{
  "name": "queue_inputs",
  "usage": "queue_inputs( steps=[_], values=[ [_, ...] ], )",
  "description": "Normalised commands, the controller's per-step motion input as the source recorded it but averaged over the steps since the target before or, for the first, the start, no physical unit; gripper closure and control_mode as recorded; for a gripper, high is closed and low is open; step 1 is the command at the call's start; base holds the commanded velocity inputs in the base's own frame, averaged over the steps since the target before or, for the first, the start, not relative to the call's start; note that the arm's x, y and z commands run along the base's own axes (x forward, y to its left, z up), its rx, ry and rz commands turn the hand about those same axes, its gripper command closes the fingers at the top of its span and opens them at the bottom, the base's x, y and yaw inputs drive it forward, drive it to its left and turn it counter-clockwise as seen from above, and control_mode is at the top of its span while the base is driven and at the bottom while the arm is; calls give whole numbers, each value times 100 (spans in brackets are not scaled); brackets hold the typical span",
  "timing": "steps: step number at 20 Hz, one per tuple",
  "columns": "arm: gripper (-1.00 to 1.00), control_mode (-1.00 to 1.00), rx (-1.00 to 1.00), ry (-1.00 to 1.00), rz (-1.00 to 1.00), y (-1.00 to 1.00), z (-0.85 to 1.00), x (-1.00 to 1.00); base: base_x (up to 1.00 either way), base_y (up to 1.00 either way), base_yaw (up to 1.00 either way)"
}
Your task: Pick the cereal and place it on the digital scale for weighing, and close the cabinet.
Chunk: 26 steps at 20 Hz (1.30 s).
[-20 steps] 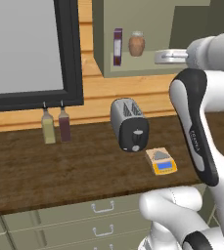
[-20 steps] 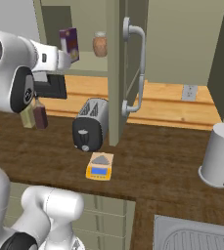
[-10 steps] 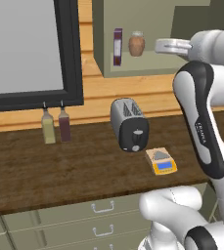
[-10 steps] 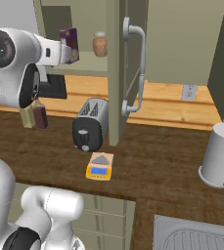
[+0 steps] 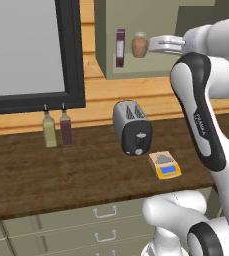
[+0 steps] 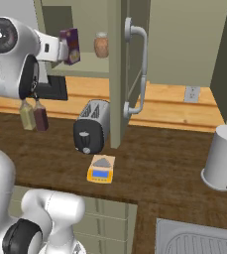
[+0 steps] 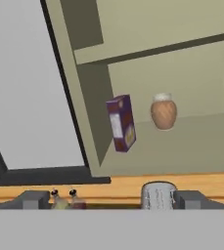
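Pincer (image 7: 111, 200) wide apart, facing cereal (image 7: 121, 123) in cabinet (image 7: 191, 141), prob. well short.

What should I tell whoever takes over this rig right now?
Gripper: open, empty, raised in front of the open cabinet, apart from everything on the shelf.
Cereal: upright on the cabinet shelf, beside a brown jar.
Scale: on the counter in front of the toaster, nothing on its plate.
Cabinet door: standing open.
Done: nothing yet; cereal not grasped.
Left: grasp the cereal, set it on the scale, close the cabinet door.
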Motion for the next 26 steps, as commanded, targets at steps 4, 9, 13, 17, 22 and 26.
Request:
queue_inputs(
  steps=[4,9,13,17,22,26],
  values=[
    [-100,-100,4,-21,1,0,-13,17,0,0,0],
    [-100,-100,2,-1,5,0,-9,53,0,0,0],
    [-100,-100,0,8,6,0,-4,56,0,0,0],
    [-100,-100,0,10,3,0,0,50,0,0,0],
    [-100,-100,0,9,0,4,0,39,0,0,0],
    [-100,-100,0,6,0,3,0,38,0,0,0]
  ],
)
